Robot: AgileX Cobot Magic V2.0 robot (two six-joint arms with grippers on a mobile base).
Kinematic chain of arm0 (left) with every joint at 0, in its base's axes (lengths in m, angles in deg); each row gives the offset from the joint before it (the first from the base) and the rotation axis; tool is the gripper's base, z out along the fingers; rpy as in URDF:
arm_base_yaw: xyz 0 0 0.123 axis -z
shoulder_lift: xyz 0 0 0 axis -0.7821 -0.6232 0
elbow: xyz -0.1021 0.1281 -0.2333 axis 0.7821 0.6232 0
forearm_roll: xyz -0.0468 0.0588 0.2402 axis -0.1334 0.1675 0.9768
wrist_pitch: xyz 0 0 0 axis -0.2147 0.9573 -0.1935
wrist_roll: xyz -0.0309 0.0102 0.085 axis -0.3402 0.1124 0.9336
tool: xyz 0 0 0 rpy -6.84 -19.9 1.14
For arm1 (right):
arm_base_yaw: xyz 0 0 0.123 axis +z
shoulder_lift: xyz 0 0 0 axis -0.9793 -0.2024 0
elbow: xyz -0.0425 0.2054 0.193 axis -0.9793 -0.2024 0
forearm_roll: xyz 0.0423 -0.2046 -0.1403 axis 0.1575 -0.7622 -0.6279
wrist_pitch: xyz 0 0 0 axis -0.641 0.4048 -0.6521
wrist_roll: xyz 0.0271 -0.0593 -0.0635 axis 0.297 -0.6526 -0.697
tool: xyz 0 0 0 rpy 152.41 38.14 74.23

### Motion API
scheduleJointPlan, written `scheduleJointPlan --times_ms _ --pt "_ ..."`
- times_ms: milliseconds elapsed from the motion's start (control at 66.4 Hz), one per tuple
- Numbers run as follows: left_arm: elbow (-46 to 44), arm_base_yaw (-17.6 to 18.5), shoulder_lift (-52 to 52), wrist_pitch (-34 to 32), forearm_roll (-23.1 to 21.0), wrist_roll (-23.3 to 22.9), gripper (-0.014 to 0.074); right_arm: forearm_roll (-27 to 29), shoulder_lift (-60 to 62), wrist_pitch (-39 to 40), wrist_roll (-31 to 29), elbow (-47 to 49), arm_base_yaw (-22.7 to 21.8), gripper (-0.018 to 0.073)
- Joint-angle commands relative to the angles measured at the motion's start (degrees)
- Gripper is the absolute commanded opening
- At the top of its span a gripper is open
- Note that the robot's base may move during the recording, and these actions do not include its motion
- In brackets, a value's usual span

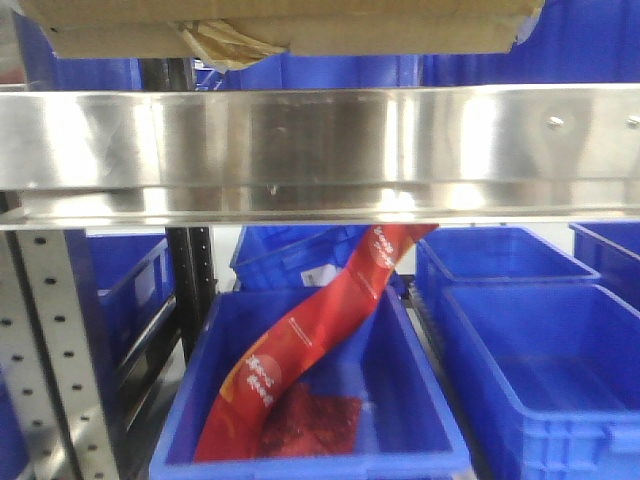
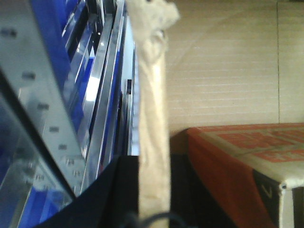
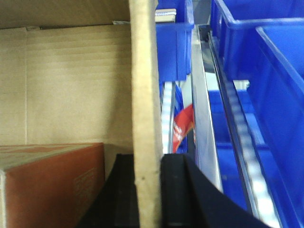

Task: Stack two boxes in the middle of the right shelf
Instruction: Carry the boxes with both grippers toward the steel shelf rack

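Observation:
A brown cardboard box (image 1: 300,25) with torn yellowish tape (image 1: 225,42) shows at the top of the front view, just above the shiny steel shelf rail (image 1: 320,150). I cannot make out a second brown box apart from it. My left gripper (image 2: 153,164) is shut on the box's left wall (image 2: 152,95), one black finger on each side of it. On the opposite wall (image 3: 145,71), my right gripper (image 3: 147,161) is shut the same way. An orange printed carton (image 2: 237,161) lies inside the box, also seen as the orange carton (image 3: 52,180) in the right wrist view.
Below the shelf stands a blue bin (image 1: 310,455) with a red bag (image 1: 320,330) leaning out of it. More blue bins (image 1: 540,360) stand to the right and behind. A perforated grey upright (image 1: 50,350) is at the left. Blue bins (image 3: 266,71) flank the right gripper.

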Motion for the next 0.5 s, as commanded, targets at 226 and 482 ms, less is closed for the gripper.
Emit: scheduleJointPlan --times_ms 226,482 --pt "-0.7 -0.4 0.5 -0.9 2.5 0.0 -0.0111 -2.5 0.9 2.4 0.4 0.7 -0.5 -0.0151" --pt "-0.7 -0.4 0.5 -2.2 2.7 0.0 -0.0111 -2.5 0.9 2.4 0.4 0.7 -0.5 -0.0151"
